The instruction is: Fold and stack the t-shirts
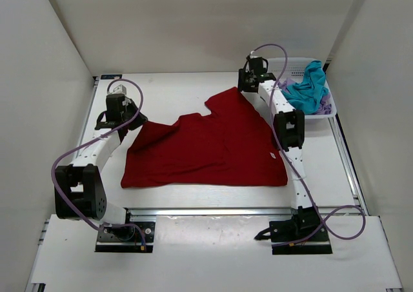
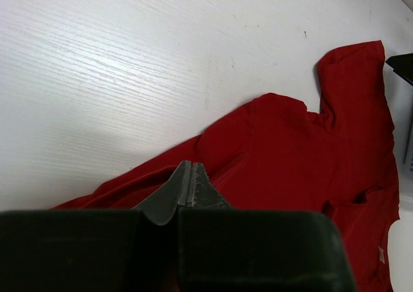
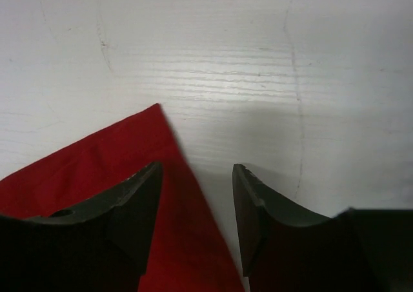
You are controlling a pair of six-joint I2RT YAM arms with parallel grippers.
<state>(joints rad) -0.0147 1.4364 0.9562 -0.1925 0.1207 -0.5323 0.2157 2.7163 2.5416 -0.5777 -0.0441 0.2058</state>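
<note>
Your left gripper (image 2: 188, 176) was raised, its fingers squeezed tight at the edge of the soft red shirt (image 1: 213, 147). Your right gripper (image 3: 197, 171) hung with its fingers spread over the shirt's far pointy corner. The shirt lay wrinkled on the white table (image 1: 174, 89), near a basket (image 1: 287, 64) holding a blue shirt (image 1: 308, 87).

– Any room on your right side?
– Ahead of my right gripper (image 3: 197, 195) the table (image 3: 271, 66) lies bare; my jaws stand apart over a corner of the red shirt (image 3: 90, 176).
– What blocks you there?
– The white basket (image 1: 287, 63), holding the teal shirt (image 1: 308, 89), sits just beside my right arm (image 1: 284, 121), near the side wall.
– And left?
– Bare table from my left gripper (image 1: 132, 121) to the back wall; the red shirt covers the middle
</note>
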